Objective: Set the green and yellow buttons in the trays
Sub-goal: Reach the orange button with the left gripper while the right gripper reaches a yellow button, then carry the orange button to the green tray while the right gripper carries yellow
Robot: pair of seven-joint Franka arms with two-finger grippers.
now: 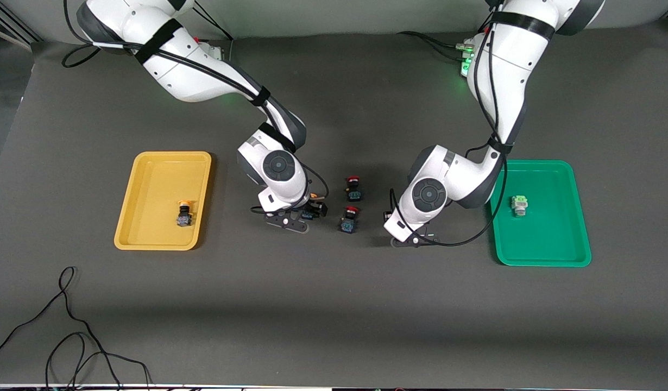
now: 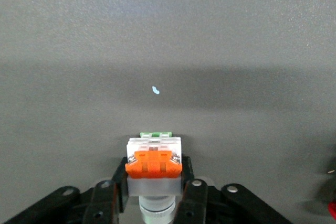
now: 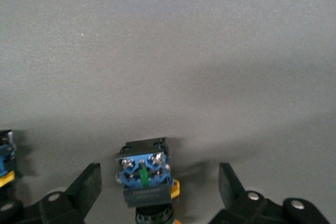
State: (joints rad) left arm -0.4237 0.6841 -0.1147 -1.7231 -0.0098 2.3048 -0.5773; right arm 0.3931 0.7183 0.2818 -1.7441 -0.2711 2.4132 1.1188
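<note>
Closest to the front camera is the black cable at the lower left. Yellow tray [image 1: 128, 217], at the right arm's end, has a yellow-capped switch [image 1: 184, 213] in it. Right gripper [image 1: 297, 220] is low over the table beside the red-capped switches [image 1: 351, 204]; its wrist view shows the fingers [image 3: 81, 188] spread wide around a dark blue switch [image 3: 145, 174], not touching, partly hidden from the front. Left gripper [image 1: 413, 240] is closing on a white switch with orange part [image 2: 153, 167], only visible in its wrist view. Green tray [image 1: 551, 250] holds a white-and-green switch [image 1: 519, 205].
</note>
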